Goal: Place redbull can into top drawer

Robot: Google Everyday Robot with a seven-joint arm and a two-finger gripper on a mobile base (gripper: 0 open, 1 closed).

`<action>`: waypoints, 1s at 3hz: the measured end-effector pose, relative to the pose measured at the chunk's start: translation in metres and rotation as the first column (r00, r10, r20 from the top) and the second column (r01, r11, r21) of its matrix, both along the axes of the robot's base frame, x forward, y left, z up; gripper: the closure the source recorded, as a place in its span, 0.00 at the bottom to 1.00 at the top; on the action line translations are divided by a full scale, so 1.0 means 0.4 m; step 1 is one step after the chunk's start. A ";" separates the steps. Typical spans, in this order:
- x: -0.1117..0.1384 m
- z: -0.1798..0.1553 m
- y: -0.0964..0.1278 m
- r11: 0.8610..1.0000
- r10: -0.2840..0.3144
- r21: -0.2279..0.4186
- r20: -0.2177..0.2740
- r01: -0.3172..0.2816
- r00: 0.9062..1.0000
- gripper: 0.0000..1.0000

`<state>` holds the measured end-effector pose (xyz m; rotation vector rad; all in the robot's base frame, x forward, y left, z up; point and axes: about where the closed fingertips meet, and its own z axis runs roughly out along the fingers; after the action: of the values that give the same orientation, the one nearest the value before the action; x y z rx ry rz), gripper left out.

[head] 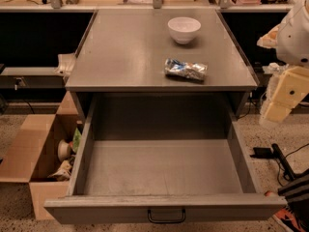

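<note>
The redbull can (186, 69), crinkled silver and blue, lies on its side on the grey cabinet top (120, 52), near the front edge and right of centre. The top drawer (164, 170) is pulled fully open below it, with nothing inside; its small dark handle (166, 216) is on the front panel. My arm comes in at the right edge, white and cream, and my gripper (274, 111) hangs beside the cabinet's right side, to the right of the can and higher than the cabinet top. It holds nothing that I can see.
A white bowl (184, 29) stands on the cabinet top behind the can. An open cardboard box (34, 153) with items sits on the floor left of the drawer. Dark cables and a plug (275, 153) lie on the floor at the right. A cluttered bench runs along the back.
</note>
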<state>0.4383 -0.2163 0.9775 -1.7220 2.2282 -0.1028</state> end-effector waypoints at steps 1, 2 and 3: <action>0.000 0.000 0.000 1.000 0.000 0.000 0.000 0.000 1.000 0.00; 0.053 -0.023 0.006 0.999 0.006 0.039 0.015 -0.006 1.000 0.00; 0.156 -0.088 0.028 0.993 0.018 0.119 0.038 -0.022 0.999 0.00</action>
<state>0.5005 -0.2051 0.9422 -1.6656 2.1449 0.0031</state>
